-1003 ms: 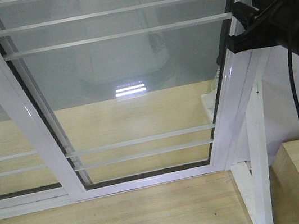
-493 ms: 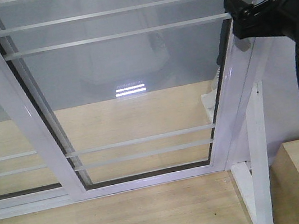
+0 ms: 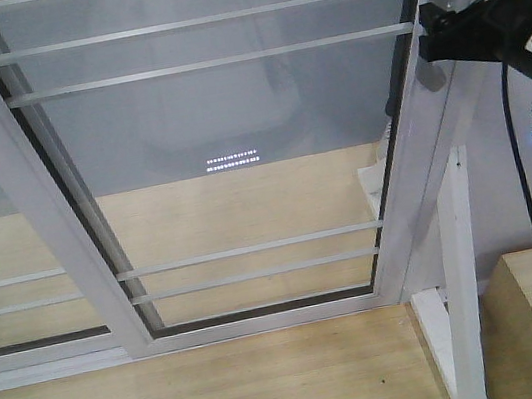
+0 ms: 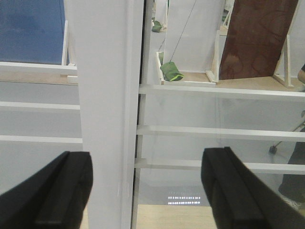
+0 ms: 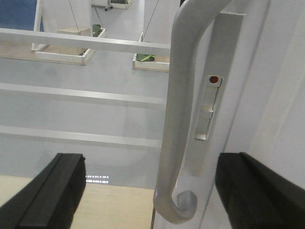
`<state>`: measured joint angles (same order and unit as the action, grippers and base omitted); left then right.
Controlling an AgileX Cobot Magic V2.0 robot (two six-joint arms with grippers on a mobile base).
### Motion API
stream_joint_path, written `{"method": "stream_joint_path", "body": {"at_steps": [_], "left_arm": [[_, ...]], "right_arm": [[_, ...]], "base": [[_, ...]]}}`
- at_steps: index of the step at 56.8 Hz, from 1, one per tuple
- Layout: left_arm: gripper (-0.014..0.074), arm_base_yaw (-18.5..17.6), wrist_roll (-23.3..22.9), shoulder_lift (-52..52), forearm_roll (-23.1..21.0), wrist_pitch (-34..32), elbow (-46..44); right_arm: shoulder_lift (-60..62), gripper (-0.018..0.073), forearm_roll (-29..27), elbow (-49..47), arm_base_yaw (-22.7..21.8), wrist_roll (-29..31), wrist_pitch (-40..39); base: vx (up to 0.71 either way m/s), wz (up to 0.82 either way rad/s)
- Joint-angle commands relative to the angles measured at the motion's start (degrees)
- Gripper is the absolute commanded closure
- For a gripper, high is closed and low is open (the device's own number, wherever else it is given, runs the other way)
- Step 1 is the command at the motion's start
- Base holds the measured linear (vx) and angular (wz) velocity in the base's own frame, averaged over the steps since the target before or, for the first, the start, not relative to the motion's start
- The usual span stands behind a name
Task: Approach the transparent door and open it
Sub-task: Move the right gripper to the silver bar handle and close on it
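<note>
The right gripper (image 5: 150, 191) is spread wide, with its fingers on either side of the curved handle (image 5: 177, 109) but not touching it. The handle sits on the right frame of the transparent door (image 3: 235, 133). The left gripper (image 4: 143, 191), equally wide, straddles a white frame post (image 4: 105, 119). Since a second ago the right arm has edged rightward along the door's edge; in the front view it hides the handle.

White-framed glass transparent door (image 3: 232, 114) bears a curved grey handle (image 5: 180, 95).
</note>
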<state>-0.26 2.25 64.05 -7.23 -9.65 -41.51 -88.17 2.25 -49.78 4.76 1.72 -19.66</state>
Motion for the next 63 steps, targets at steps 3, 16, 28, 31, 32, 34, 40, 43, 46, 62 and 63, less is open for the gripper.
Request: {"method": "stream_joint_path", "body": {"at_steps": [3, 16, 28, 31, 32, 34, 40, 43, 46, 62, 63], "left_arm": [[0.0022, -0.33, -0.05, -0.97, -0.17, -4.61, -2.14], [0.0022, -0.33, -0.05, -0.97, -0.17, -4.44, -2.14], [0.0022, -0.33, 0.00, -0.97, -0.17, -4.37, -2.14], [0.0022, -0.33, 0.00, -0.97, -0.17, -4.37, -2.14], [0.0022, -0.33, 0.00, -0.97, -0.17, -4.37, -2.14], [0.0022, -0.33, 0.00, -0.97, -0.17, -4.37, -2.14], [0.0022, -0.33, 0.00, -0.97, -0.17, -4.31, -2.14], [0.0022, -0.33, 0.00, -0.97, -0.17, -4.31, -2.14], [0.0022, -0.33, 0.00, -0.97, -0.17, -4.37, -2.07], [0.0022, -0.33, 0.00, 0.95, -0.17, -4.26, -2.08], [0.0022, -0.33, 0.00, 1.10, -0.17, -4.26, -2.08]], "right_arm": [[-3.82, -0.0035, 0.63, -7.46, -0.31, 0.48, -5.11], [-10.25, -0.0035, -0.02, -14.64, -0.31, 0.48, -5.10], [-12.34, -0.0035, -0.30, -16.61, -1.58, 0.69, -5.08], [-12.53, -0.0035, -0.30, -16.69, -2.30, 0.57, -5.20], [-12.53, -0.0035, -0.42, -16.69, -2.42, 0.58, -5.36], [-12.53, -0.0035, -0.56, -16.69, -3.07, -0.01, -5.50], [-12.65, -0.0035, 0.43, -16.86, -3.78, 0.05, -5.99], [-12.73, -0.0035, 0.81, -16.87, -3.78, 0.25, -6.19], [-13.03, -0.0035, 1.26, -16.87, -3.78, 0.19, -6.53], [-15.69, -0.0035, 2.15, -17.26, -3.78, -1.72, -9.79], [-15.85, -0.0035, 2.15, -17.39, -3.78, -1.72, -9.98]], "base": [[0.00, 0.00], [0.00, 0.00], [0.00, 0.00], [0.00, 0.00], [0.00, 0.00], [0.00, 0.00], [0.00, 0.00], [0.00, 0.00], [0.00, 0.00], [0.00, 0.00], [0.00, 0.00]]}}
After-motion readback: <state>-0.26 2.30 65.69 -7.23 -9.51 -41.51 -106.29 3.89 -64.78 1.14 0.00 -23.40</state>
